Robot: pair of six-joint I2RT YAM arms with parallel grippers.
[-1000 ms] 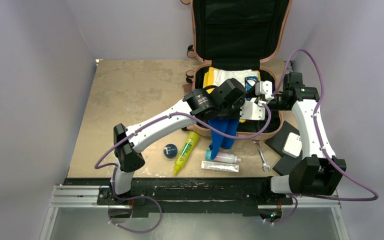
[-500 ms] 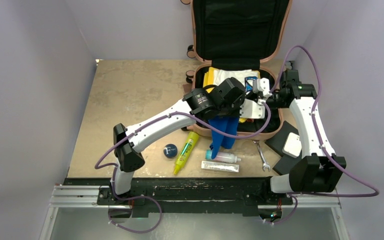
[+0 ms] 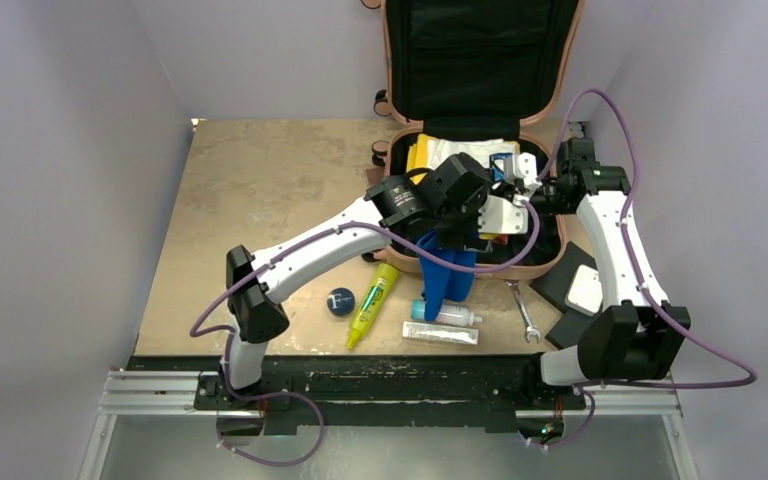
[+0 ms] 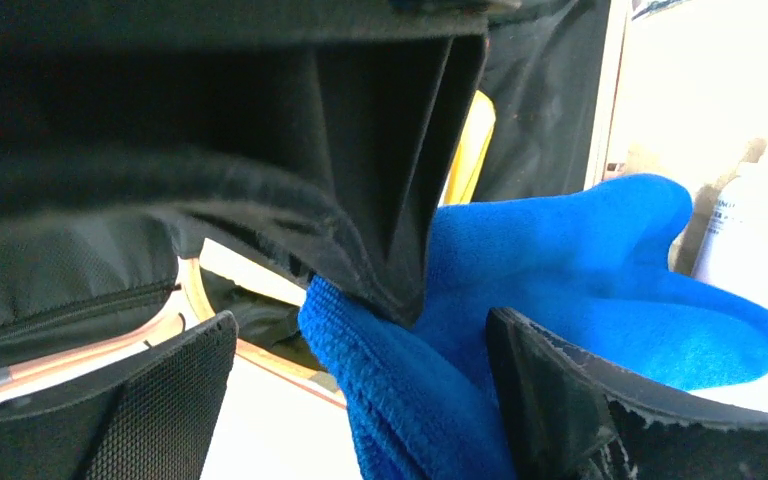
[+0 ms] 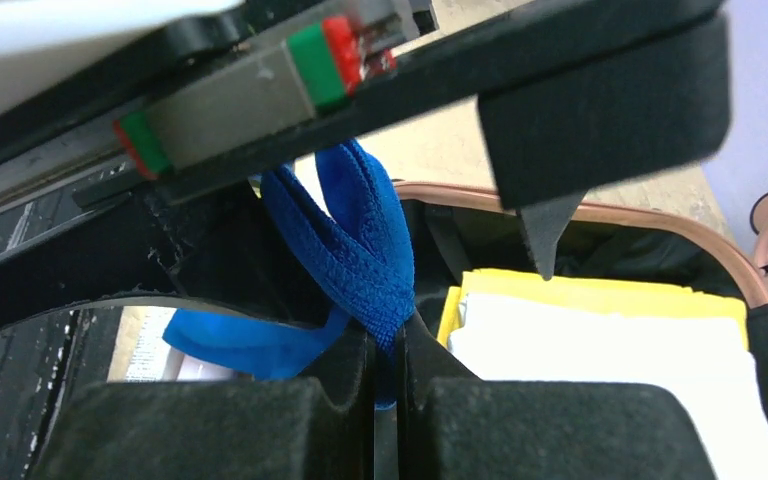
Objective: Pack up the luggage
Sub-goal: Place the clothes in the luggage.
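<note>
right fingers clamped shut on blue cloth; left fingers spread wide either side of the same cloth, no grip. luggage: salmon-pink shell, black lining, open at back of bench, right of centre, lid stood upright. lid top cropped, left arm hides much of the base. wheels face left, long axis left-right

Pale lavender walls box in a mottled tan tabletop — soft, even light.
</note>
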